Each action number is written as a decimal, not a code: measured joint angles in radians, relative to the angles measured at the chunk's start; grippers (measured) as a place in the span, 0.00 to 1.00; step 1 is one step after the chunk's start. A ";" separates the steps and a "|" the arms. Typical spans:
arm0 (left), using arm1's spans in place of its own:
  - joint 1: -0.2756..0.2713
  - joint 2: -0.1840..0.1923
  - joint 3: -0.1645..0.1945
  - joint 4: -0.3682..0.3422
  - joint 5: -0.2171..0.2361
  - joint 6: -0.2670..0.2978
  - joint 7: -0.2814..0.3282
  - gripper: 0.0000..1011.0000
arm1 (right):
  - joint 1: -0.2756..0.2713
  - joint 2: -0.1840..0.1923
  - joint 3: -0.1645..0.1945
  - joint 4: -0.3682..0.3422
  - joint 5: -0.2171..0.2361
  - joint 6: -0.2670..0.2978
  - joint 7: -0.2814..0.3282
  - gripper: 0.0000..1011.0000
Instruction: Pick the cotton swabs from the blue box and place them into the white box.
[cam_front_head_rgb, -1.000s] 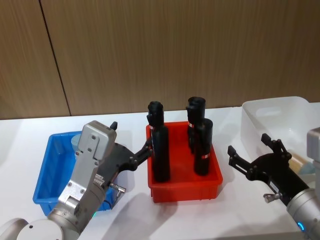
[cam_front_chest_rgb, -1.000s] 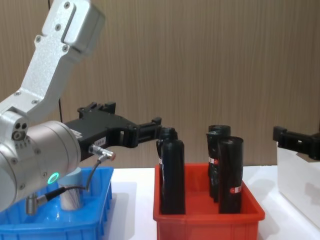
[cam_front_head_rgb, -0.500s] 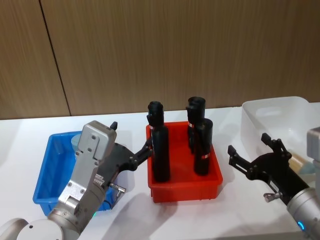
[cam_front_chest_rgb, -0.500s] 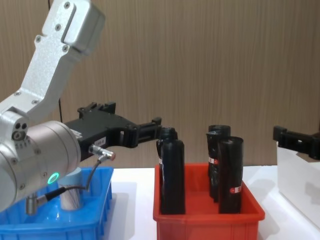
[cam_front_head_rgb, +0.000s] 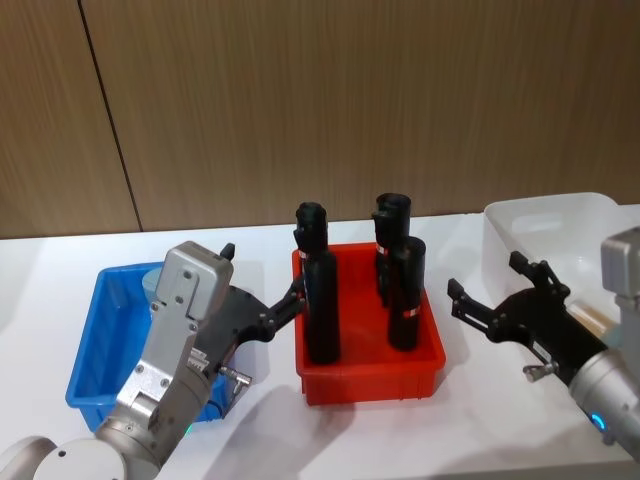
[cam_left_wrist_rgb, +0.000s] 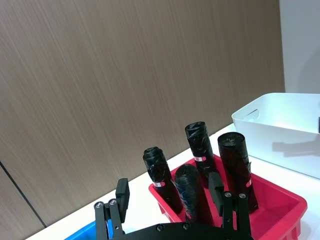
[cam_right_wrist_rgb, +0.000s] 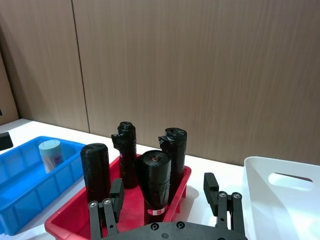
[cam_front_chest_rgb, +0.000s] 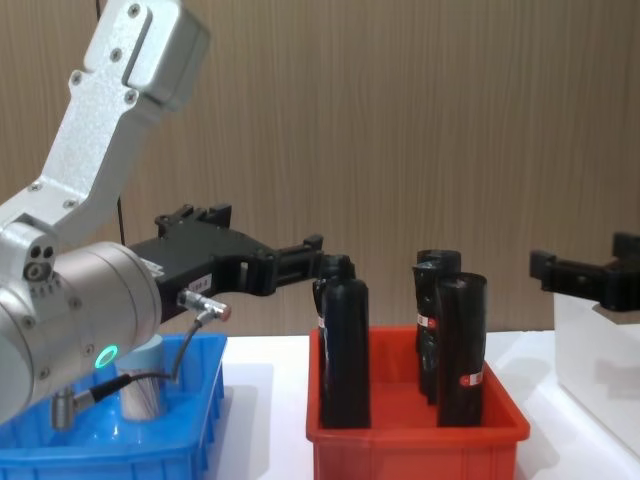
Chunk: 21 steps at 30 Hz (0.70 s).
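Swab jar (cam_front_chest_rgb: 143, 385), pale blue lid on top, stands upright in the blue box (cam_front_head_rgb: 85, 380), toward that box's back wall. The blue box sits just left of the red bin (cam_front_head_rgb: 370, 380), rims close but apart.

The left claw (cam_front_head_rgb: 262, 272) hangs over the side of the blue box nearest the red bin, higher than both rims. Its fingers are spread wide and hold nothing. They point toward the red bin, and one fingertip is close beside the leftmost of the black bottles (cam_right_wrist_rgb: 155, 185) standing upright in it. The jar is lower than this claw and farther from the red bin than the fingertips. It stands down beside the wrist, not between the fingers, and nothing touches it.

The white box (cam_front_head_rgb: 500, 255) stands to the right of the red bin, with a strip of table (cam_front_head_rgb: 200, 245) between them. The right claw (cam_front_head_rgb: 487, 277) hovers above that strip, in front of the white box. It points toward the red bin with fingers spread apart and empty, well away from the jar.
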 joint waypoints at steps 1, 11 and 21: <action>0.000 0.000 0.000 0.000 0.000 0.000 0.000 0.99 | 0.008 -0.001 0.000 0.010 -0.002 0.000 0.012 0.99; 0.000 0.000 0.000 0.000 0.000 0.000 0.000 0.99 | 0.122 -0.022 0.008 0.154 -0.006 0.002 0.119 0.99; 0.000 0.000 0.000 0.000 0.000 0.000 0.000 0.99 | 0.240 -0.051 0.010 0.320 0.015 0.001 0.216 0.99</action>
